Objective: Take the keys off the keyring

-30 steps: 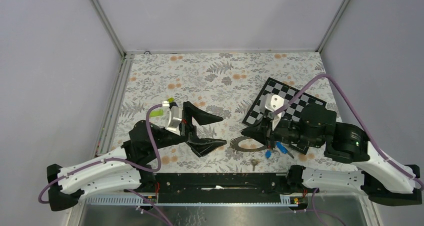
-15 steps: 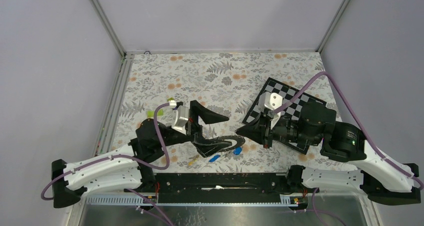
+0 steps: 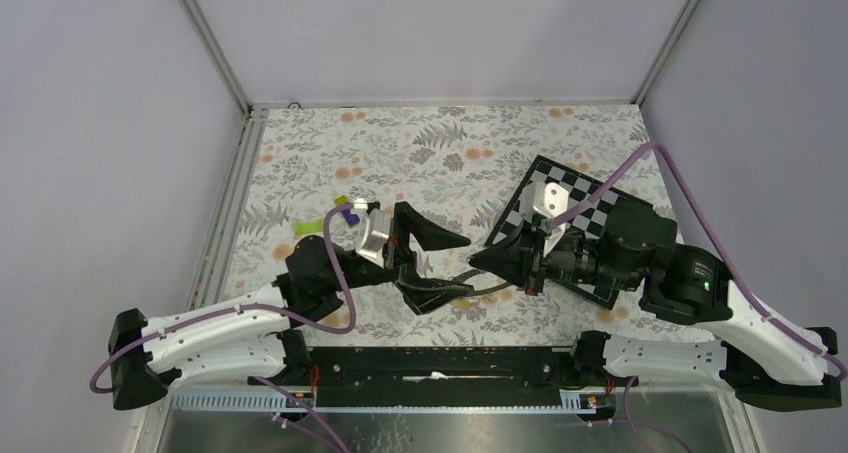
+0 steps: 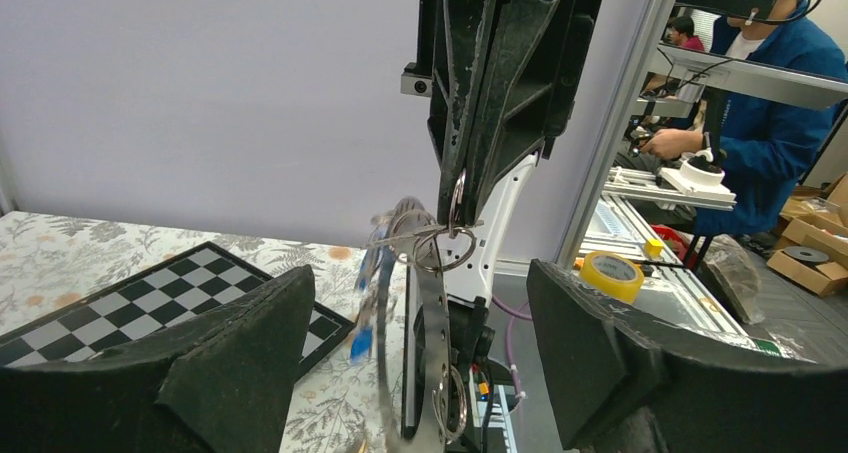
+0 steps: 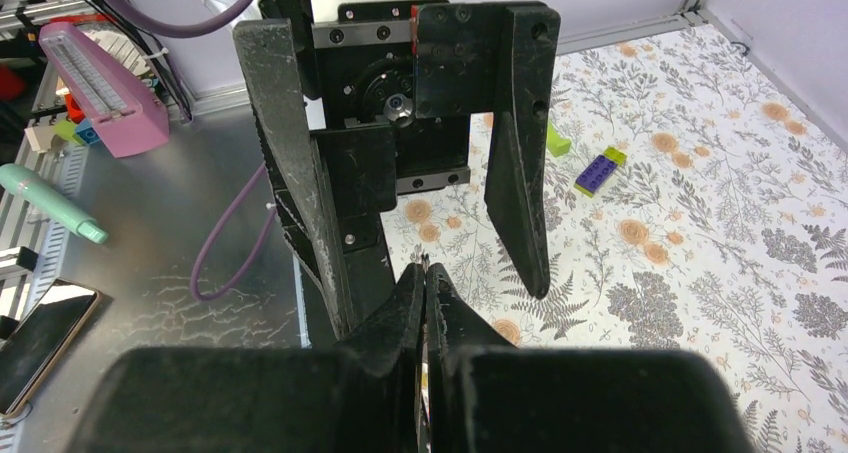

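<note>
The keyring [image 4: 430,358], a large flat grey ring, hangs edge-on between my left gripper's [image 4: 420,373] wide-open fingers and touches neither. Its top edge is pinched by my right gripper [image 4: 455,198], which comes in from above in the left wrist view. Blurred blue-headed keys [image 4: 362,308] and a small split ring [image 4: 452,248] dangle from it. From the top, my right gripper [image 3: 474,261] points left, its tip between the left gripper's [image 3: 462,266] fingertips, and the keyring [image 3: 492,287] shows as a grey arc below it. In the right wrist view the right gripper [image 5: 425,281] is pressed together on a thin metal edge.
A black-and-white chessboard [image 3: 565,188] lies under the right arm. A purple-and-green block [image 3: 346,211] and a green block [image 3: 308,226] sit on the floral cloth behind the left wrist. The metal frame rail [image 3: 440,361] runs along the near edge.
The right gripper has kept hold of the keyring and barely moved, with the keys swinging. The left gripper has moved right and opened wider, so the ring now hangs between its fingers.
</note>
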Robot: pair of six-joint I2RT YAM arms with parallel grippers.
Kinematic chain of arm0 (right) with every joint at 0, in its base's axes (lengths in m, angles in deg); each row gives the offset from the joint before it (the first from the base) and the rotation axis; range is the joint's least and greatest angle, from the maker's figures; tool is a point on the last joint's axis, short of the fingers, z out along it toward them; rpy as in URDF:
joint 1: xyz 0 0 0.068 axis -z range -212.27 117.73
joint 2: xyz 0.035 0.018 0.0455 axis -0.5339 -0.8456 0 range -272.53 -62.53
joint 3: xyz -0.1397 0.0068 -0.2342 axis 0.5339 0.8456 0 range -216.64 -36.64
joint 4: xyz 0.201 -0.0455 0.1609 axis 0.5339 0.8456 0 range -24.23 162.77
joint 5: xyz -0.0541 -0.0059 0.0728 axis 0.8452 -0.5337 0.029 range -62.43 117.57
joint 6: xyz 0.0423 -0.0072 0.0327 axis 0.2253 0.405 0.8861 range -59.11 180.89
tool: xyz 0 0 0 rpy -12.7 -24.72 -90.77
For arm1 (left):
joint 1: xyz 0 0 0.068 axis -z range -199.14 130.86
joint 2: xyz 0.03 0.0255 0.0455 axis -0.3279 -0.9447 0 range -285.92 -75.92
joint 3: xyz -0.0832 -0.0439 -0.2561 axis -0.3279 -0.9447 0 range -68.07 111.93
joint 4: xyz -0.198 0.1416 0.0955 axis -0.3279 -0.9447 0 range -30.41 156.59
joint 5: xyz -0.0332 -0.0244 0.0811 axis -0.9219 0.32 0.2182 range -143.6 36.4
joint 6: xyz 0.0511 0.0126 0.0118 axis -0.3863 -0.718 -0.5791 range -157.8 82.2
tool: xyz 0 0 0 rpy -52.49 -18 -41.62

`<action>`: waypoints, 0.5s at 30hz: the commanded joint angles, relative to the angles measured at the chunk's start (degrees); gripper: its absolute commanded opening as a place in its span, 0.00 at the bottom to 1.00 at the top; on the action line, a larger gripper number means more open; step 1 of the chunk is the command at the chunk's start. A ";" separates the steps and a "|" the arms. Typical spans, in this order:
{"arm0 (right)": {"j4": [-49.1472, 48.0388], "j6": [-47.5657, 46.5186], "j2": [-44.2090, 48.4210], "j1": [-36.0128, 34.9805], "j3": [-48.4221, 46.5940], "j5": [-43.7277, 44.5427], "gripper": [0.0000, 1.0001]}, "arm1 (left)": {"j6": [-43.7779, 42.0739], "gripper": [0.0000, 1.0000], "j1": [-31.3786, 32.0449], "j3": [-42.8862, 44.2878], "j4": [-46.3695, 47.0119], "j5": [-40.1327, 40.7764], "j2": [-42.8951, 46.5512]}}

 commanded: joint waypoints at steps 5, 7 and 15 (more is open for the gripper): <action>-5.62 0.38 0.33 -0.10 -0.58 -0.97 0.00 | 1.36 0.75 0.40 0.15 5.45 -3.18 -1.03; -5.67 0.38 0.28 -0.08 -0.68 -1.12 0.00 | 1.37 0.72 0.42 0.07 5.36 -3.39 -1.03; -6.15 0.38 -0.03 -0.09 -0.68 -1.73 0.00 | 1.37 0.60 0.46 0.45 5.36 -3.85 -1.60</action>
